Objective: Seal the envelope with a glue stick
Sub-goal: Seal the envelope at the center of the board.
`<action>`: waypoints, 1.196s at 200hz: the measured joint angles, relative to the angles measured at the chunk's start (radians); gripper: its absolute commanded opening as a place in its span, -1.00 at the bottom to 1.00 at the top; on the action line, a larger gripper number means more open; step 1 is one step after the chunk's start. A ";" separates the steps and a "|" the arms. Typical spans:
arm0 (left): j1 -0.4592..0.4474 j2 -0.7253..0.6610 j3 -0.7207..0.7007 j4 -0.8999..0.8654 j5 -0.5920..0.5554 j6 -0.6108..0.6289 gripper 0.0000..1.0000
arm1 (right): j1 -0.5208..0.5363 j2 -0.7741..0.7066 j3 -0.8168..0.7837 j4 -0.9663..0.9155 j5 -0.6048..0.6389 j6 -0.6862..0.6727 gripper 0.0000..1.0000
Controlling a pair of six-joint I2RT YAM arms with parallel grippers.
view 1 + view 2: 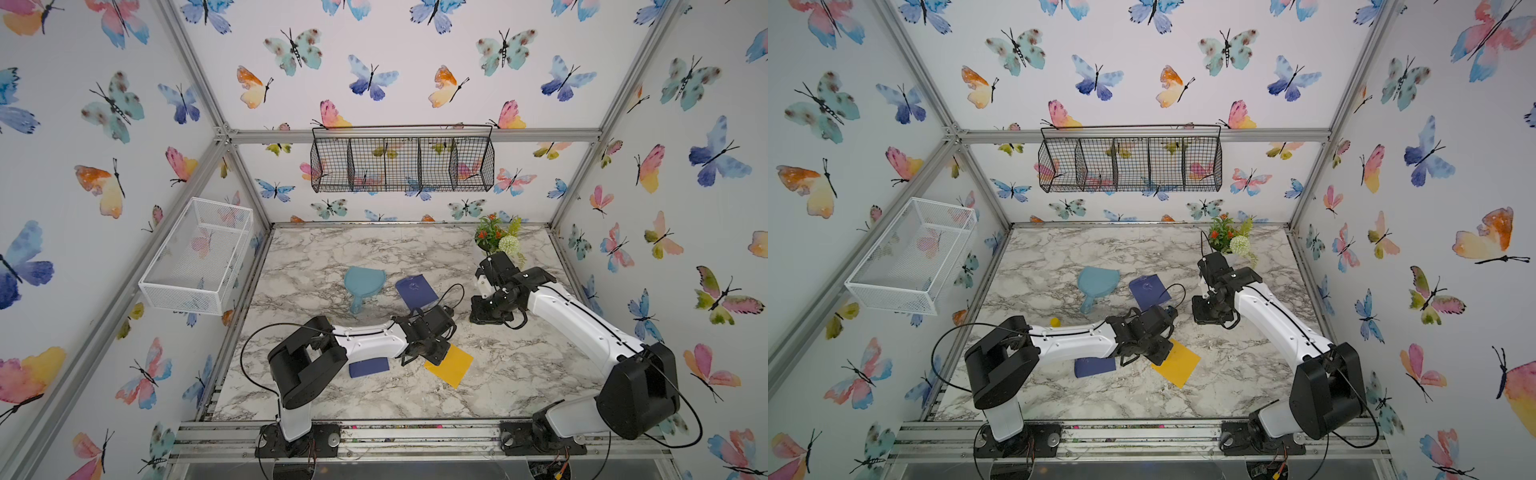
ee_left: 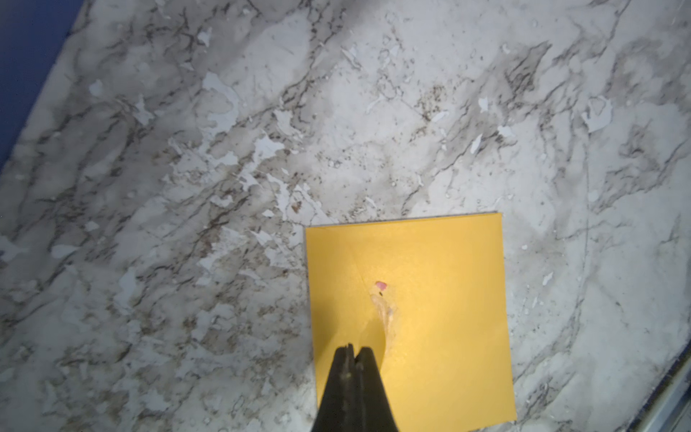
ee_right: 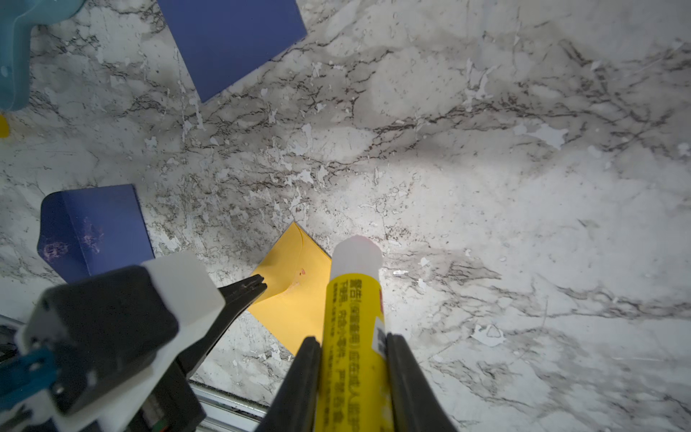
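Marble tabletop [image 1: 519, 365] lies open beside the yellow envelope [image 2: 448, 262] edges (left end effector [image 2: 353, 353] clenched, right end effector [image 3: 354, 338] grasping glue stick [image 3: 351, 299]).

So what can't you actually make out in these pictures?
- The glue stick: the right arm's wrist hides it in both top views. In the right wrist view its back end is cut off at the edge and its print is blurred.
- The yellow envelope: the shut left tool covers part of it in the left wrist view, so whether the flap is stuck is unclear.
- A small yellow thing: too small in a top view to name.
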 measured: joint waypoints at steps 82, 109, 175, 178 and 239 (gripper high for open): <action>-0.032 0.064 0.020 -0.024 -0.029 0.015 -1.00 | 0.000 0.000 0.014 -0.008 0.000 0.000 -0.96; -0.037 0.074 0.032 -0.027 -0.053 0.022 -1.00 | 0.000 0.000 0.014 -0.015 0.000 0.000 -0.96; -0.060 0.091 0.055 -0.048 -0.103 0.028 -1.00 | 0.000 0.000 0.016 -0.020 0.000 -0.001 -0.96; -0.061 0.091 0.056 -0.049 -0.105 0.028 -1.00 | 0.000 0.001 0.016 -0.020 0.000 -0.001 -0.96; -0.101 0.118 0.092 -0.091 -0.184 0.034 -1.00 | 0.000 0.005 0.040 -0.025 0.000 -0.011 -0.96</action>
